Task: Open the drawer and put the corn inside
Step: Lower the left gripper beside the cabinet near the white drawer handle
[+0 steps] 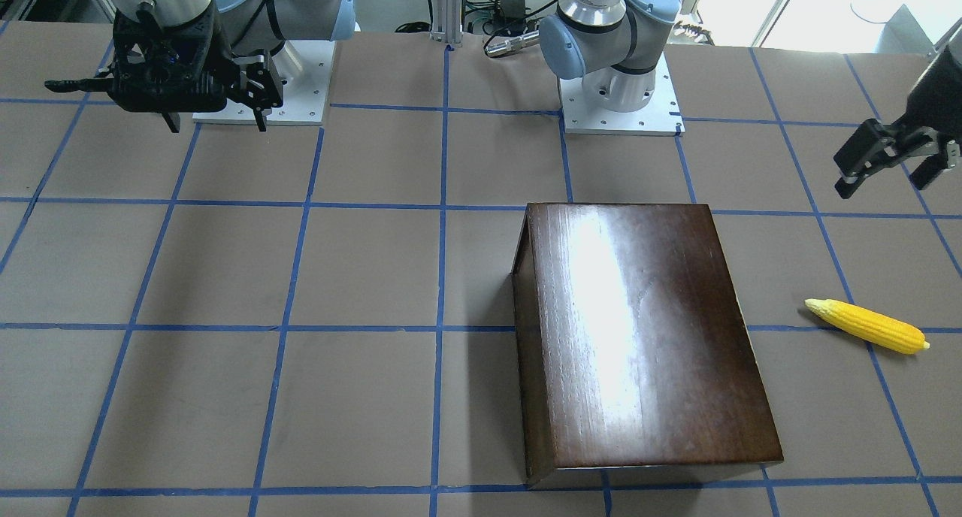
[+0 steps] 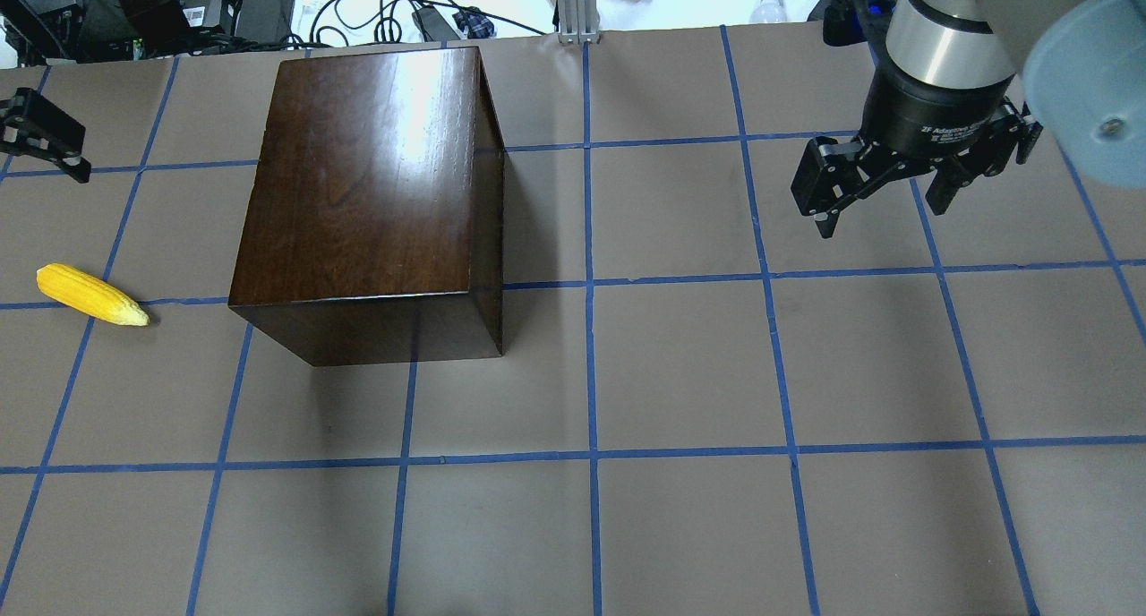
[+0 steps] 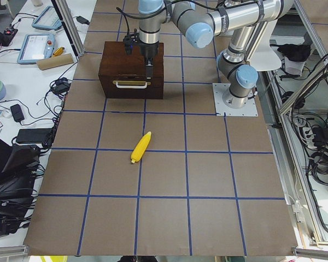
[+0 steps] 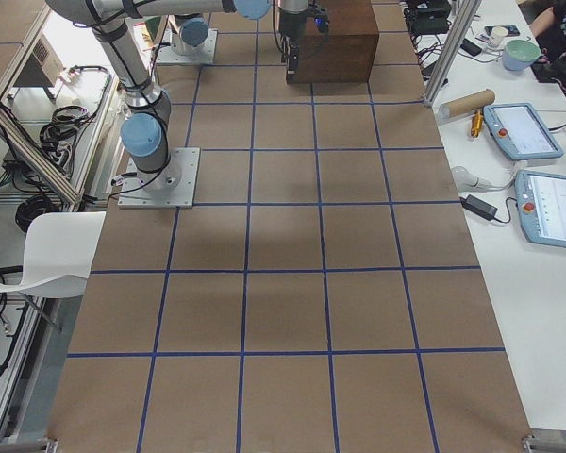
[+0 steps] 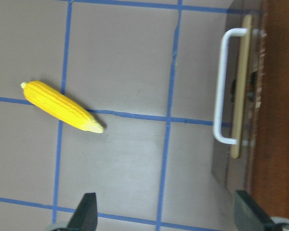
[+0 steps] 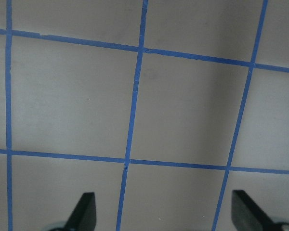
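Observation:
The dark-brown box [image 2: 367,177] stands left of the table's middle. Its drawer [image 3: 131,90] is shut, with a pale handle [image 5: 226,86] on the side that faces the table's left end. The yellow corn [image 2: 89,295] lies on the table to the left of the box, also seen in the left wrist view [image 5: 62,107] and the front view [image 1: 864,326]. My left gripper [image 1: 885,182] is open and empty, hanging above the table beyond the corn, off the box's handle side. My right gripper [image 2: 882,213] is open and empty, high over the table's right half.
The table is brown paper with a blue tape grid [image 2: 591,285]. The two arm bases [image 1: 620,89] stand at the robot's edge. Cables, power bricks and tablets [image 4: 524,127] lie on the white bench past the far edge.

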### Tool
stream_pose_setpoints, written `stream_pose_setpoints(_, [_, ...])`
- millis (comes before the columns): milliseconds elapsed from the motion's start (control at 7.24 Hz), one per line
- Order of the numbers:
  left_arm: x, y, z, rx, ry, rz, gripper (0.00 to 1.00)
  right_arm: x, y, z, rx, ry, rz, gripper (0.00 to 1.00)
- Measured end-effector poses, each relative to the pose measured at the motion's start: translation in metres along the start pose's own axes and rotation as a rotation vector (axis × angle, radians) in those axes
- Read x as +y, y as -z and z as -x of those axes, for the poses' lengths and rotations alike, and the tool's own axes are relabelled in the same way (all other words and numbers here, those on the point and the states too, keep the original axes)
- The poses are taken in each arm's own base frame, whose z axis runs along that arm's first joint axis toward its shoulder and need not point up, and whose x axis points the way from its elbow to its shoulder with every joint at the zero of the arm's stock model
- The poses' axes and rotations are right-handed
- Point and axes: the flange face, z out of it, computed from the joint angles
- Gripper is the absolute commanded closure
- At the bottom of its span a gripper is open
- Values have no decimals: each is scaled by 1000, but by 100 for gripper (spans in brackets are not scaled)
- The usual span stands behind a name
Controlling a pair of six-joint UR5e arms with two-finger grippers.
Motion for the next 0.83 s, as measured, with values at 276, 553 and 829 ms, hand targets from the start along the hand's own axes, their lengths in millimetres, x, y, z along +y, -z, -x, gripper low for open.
stream_pose_setpoints(276, [-7,-30,43,39,-64,29,0,0,0,0,-1,0,0,0])
stream_pose_setpoints(553, [-30,-74,59,148,-75,46,0,0,0,0,-1,0,0,0])
stream_pose_setpoints(829, [-59,-123,74,206,-72,90,0,0,0,0,-1,0,0,0])
